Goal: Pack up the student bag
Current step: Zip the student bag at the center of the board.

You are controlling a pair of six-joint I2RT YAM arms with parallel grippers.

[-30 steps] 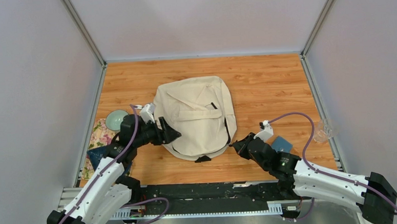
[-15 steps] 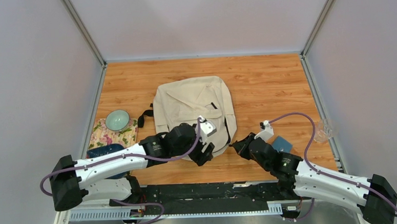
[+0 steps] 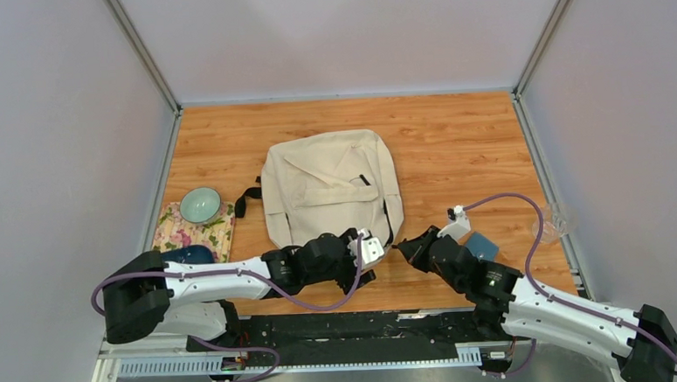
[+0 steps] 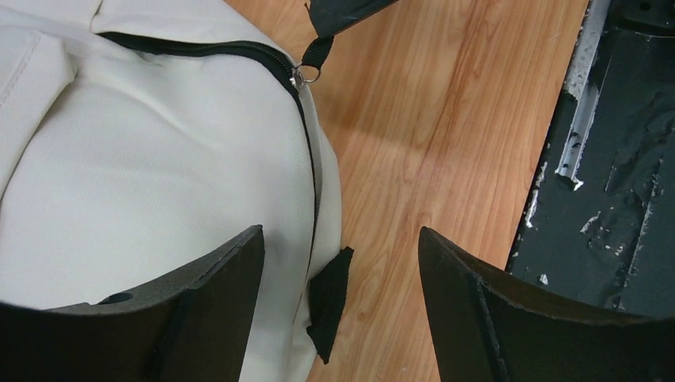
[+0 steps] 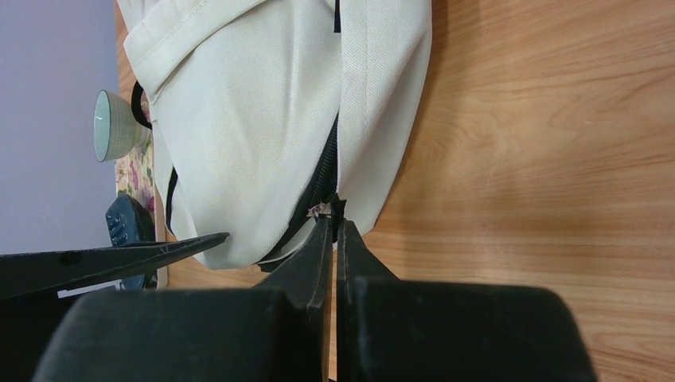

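The student bag (image 3: 330, 187), cream fabric with black zippers, lies flat mid-table. My right gripper (image 3: 401, 247) is shut on the black zipper pull (image 5: 322, 209) at the bag's near right corner. The left wrist view shows that pull (image 4: 306, 72) stretched taut from the zipper's end. My left gripper (image 3: 363, 273) hangs open over the bag's near edge, one finger above the fabric (image 4: 143, 159), the other above the wood. A small black tab (image 4: 328, 306) of the bag lies between its fingers, untouched. One left finger (image 5: 159, 251) shows in the right wrist view.
A teal bowl (image 3: 200, 204) stands on a floral cloth (image 3: 180, 234) at the left edge, with a dark blue item (image 3: 185, 254) beside it. A blue-grey flat item (image 3: 480, 246) lies by the right arm. A clear cup (image 3: 554, 223) is at the right edge.
My left arm swung from the bag's left side across its near edge to the near right corner, its gripper staying open. The right gripper stayed shut and barely moved.
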